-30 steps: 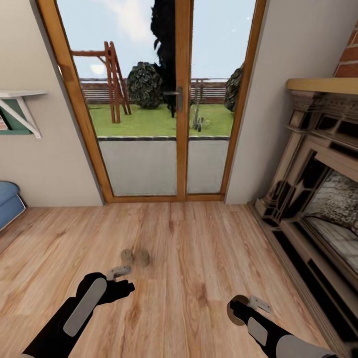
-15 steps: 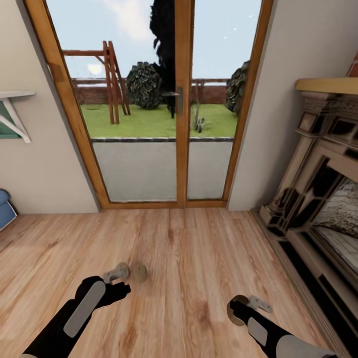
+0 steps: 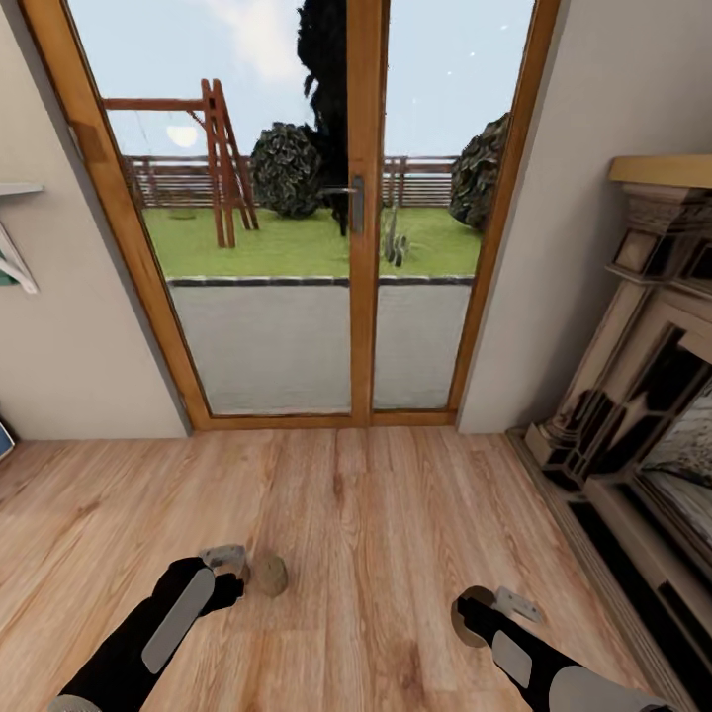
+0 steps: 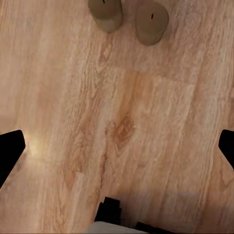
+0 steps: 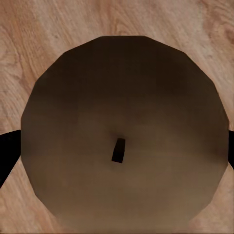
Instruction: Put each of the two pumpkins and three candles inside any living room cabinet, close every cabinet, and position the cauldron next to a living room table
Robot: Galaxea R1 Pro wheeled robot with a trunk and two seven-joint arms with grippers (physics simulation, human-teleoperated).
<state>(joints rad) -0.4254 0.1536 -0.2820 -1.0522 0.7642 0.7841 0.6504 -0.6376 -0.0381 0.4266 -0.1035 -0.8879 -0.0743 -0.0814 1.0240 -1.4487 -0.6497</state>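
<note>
While the robot faces a glazed wooden door (image 3: 361, 227) opening onto a garden, its left gripper (image 3: 229, 566) hangs low over the plank floor (image 3: 396, 514) with its jaws spread wide and nothing between them; the left wrist view shows the two dark fingertips (image 4: 10, 152) far apart at opposite edges, with bare boards between. Two tan candles (image 4: 105, 13) (image 4: 151, 21) stand upright side by side on the floor just ahead of that gripper, close together but apart from its fingers; from the head camera one of them (image 3: 268, 574) sits just right of the left gripper. Further right, the right gripper (image 3: 487, 605) holds a brown candle (image 3: 471, 611) above the floor; the right wrist view shows its round top and dark wick (image 5: 118, 150) close up, with a fingertip (image 5: 9, 151) at either side. At the right edge of the floor stands the ornate fireplace surround (image 3: 633, 396).
</note>
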